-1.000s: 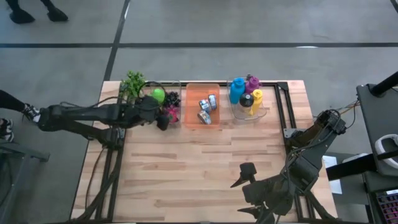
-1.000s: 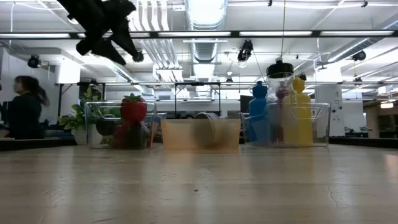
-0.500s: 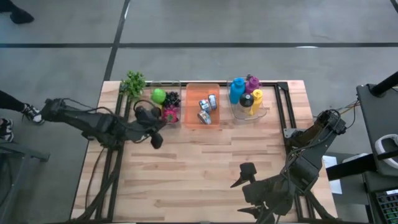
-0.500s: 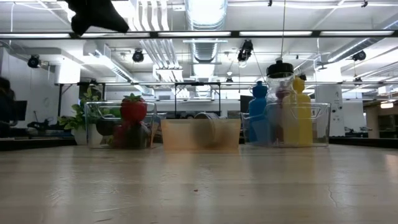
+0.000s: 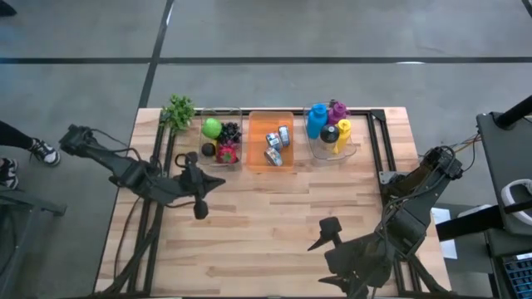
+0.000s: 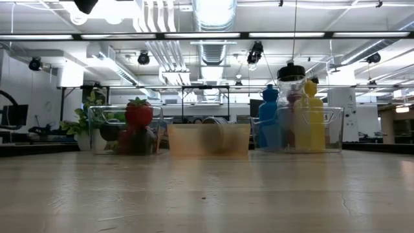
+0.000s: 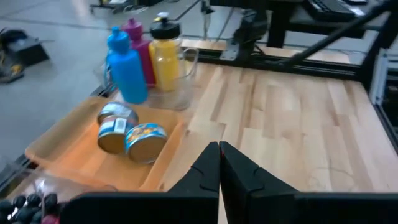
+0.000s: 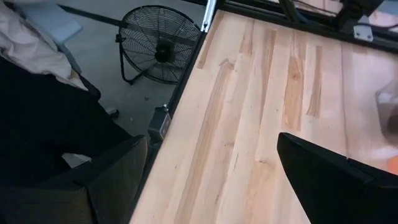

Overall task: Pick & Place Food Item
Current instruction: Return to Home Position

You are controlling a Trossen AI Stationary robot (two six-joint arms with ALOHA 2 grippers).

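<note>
The left transparent bin (image 5: pixel 204 139) stands at the far edge of the desk (image 5: pixel 266 216) and holds the green apple (image 5: pixel 212 127), the red strawberry (image 5: pixel 224 153) and a bunch of dark grapes (image 5: pixel 232 131). The left gripper (image 5: pixel 200 212) hangs over bare wood on the near side of that bin, apart from it. Its fingers (image 7: pixel 202 174) are pressed together with nothing between them. The left arm comes in from the desk's left side, bent at the elbow.

In the middle is the orange bin (image 5: pixel 259 124) with the tuna cans (image 5: pixel 273 141) lying in it. Just beside it, the right transparent bin (image 5: pixel 353 148) holds upright bottles – a blue bottle (image 5: pixel 317 120) among them.

The right gripper (image 5: pixel 326 235) sits over the near right part of the desk, well apart from every bin, its fingers (image 8: pixel 323 168) spread wide and empty. The right arm is folded at the near right corner.
</note>
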